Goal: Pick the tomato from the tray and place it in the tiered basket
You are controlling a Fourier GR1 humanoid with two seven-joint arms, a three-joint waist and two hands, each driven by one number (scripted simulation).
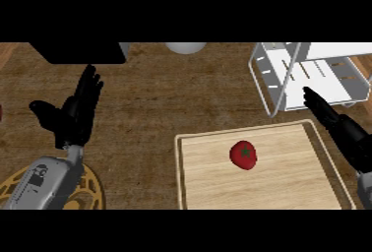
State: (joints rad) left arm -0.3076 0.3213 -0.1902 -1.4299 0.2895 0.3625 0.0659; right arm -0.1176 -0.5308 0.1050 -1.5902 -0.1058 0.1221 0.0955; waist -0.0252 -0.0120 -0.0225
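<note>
The tomato [244,155] lay on the tray [291,192], its long axis running roughly up-down in view. The right hand [335,123], fingers seemingly straight and holding nothing, was nearer, the tomato to its lower left. The left hand [73,115] rested open, well apart.

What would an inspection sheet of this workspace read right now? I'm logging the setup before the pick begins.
Surface: dark wood counter.
Job's things: tomato lying on the wooden tray; white tiered basket behind the tray.
Clutter: black box, white round object, yellow patterned plate.
Robot hands: left robot hand open, resting; right robot hand open, fingers toward the basket.
Cables: nothing seen.
Surroundings: nothing seen.
</note>
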